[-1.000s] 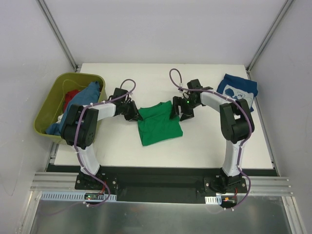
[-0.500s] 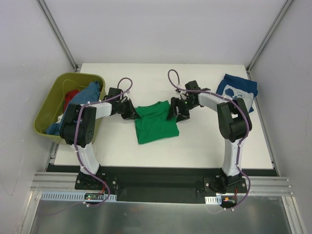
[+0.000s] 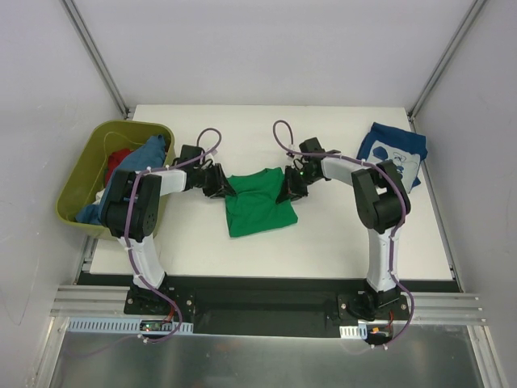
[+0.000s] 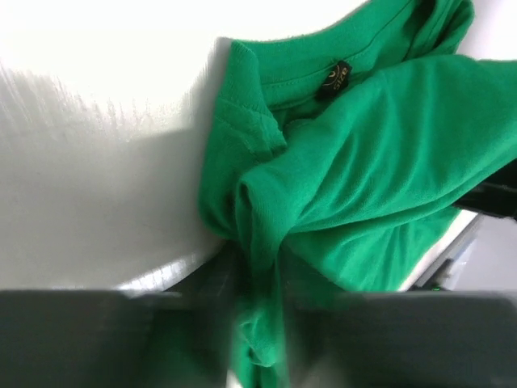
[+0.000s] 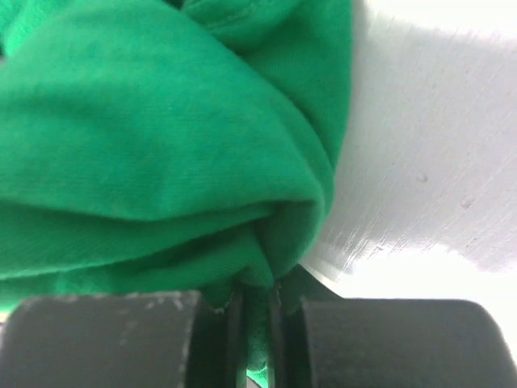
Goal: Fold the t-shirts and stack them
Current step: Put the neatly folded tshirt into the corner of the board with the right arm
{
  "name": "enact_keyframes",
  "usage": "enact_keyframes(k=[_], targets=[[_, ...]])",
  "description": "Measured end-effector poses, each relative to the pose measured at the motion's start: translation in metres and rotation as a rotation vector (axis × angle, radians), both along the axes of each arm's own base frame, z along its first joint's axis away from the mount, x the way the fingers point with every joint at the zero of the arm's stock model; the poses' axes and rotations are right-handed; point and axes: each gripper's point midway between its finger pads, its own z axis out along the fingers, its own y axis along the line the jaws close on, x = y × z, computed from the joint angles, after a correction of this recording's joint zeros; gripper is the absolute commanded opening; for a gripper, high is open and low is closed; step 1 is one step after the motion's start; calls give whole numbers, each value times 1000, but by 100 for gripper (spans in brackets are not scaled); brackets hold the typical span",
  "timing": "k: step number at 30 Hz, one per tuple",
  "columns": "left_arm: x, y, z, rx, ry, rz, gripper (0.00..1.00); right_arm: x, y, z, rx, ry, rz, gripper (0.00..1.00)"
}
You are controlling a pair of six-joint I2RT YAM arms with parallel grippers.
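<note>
The green t-shirt (image 3: 258, 208) lies partly folded near the middle of the white table (image 3: 339, 236), its collar edge toward the far side, and both arms meet it at its far corners. The left gripper (image 3: 220, 188) is at the shirt's far-left corner. From the left wrist, a bunched fold of green cloth runs down between its blurred dark fingers (image 4: 97, 339), so the jaws are pinching the fabric. A black neck label (image 4: 333, 78) shows inside the collar just beyond. The right gripper (image 3: 287, 192) is at the far-right corner. From the right wrist, its two black fingers (image 5: 113, 331) are pressed almost together with only a thin gathered ridge of green cloth caught in the narrow slit between them. The cloth between the two grippers sags slightly along the collar edge, while the near part of the shirt rests flat on the table. At the table's left edge sits the olive-green tub (image 3: 71, 196), holding a red t-shirt (image 3: 119, 158) toward its far side and a mid-blue t-shirt (image 3: 145, 158) draped across it. A navy t-shirt (image 3: 393, 145) with a white print lies well apart at the far-right corner.
</note>
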Motion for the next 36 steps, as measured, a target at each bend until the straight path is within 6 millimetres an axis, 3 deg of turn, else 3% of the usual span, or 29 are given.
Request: enact_keyframes(k=[1, 2, 3, 7, 11, 17, 19, 28, 32, 36], targets=[[1, 0, 1, -1, -4, -2, 49, 1, 0, 0, -4, -6, -1, 1], [1, -2, 3, -11, -2, -2, 62, 2, -1, 0, -9, -15, -1, 0], [3, -4, 7, -22, -7, -6, 99, 3, -2, 1, -16, -25, 1, 1], [10, -11, 31, -67, -59, -22, 99, 14, -10, 4, -82, -90, 3, 1], [6, -13, 58, -89, -116, -29, 99, 41, -30, 14, -196, -191, -33, 0], [-11, -10, 106, -112, -235, -33, 99, 97, -84, 39, -373, -330, -164, 1], [-15, -9, 114, -114, -258, -32, 99, 115, -105, 51, -414, -368, -215, 1], [-18, -2, 106, -72, -248, -3, 99, 194, -206, 121, -602, -549, -439, 1], [-18, 0, 102, -54, -249, -5, 99, 209, -241, 133, -664, -566, -496, 0], [-21, 2, 98, -39, -234, -8, 99, 214, -263, 135, -688, -558, -520, 1]])
